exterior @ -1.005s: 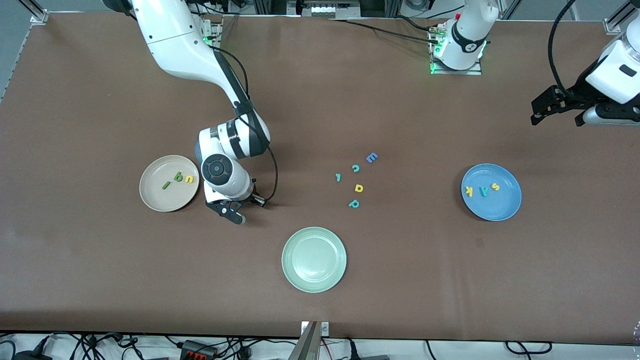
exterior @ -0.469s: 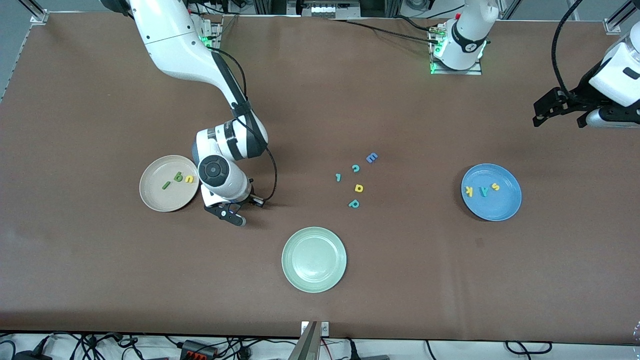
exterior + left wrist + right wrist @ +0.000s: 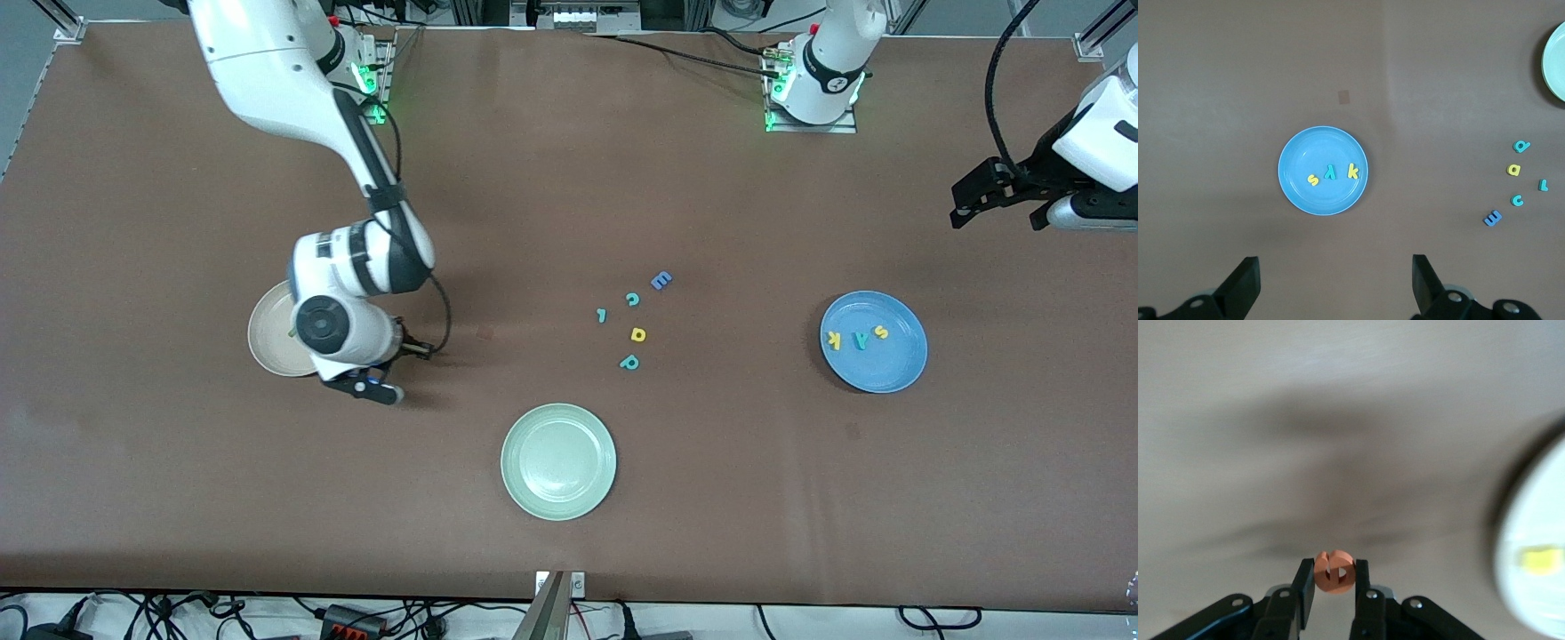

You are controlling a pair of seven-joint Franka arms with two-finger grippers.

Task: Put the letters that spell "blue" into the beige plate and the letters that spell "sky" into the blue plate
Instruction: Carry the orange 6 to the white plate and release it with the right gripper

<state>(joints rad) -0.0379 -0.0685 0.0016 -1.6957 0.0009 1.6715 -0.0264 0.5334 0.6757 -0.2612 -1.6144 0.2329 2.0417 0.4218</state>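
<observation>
The right gripper [image 3: 1332,585] pinches the orange e [image 3: 1333,572] between its 2 fingers, up over the bare table at the 4 o'clock edge of the beige plate [image 3: 267,333]. In the right wrist view a yellow letter [image 3: 1540,560] lies in that plate; the picture's edge cuts off the rest of the plate. The left gripper [image 3: 1331,283] waits with jaws spread wide and empty, high over the left arm's end of the table. The blue plate [image 3: 898,373] holds the yellow s [image 3: 880,332], teal y [image 3: 860,340] and yellow k [image 3: 834,339]. The pale green plate [image 3: 558,498] sits at 6 o'clock from a loose cluster of letters [image 3: 633,320].
</observation>
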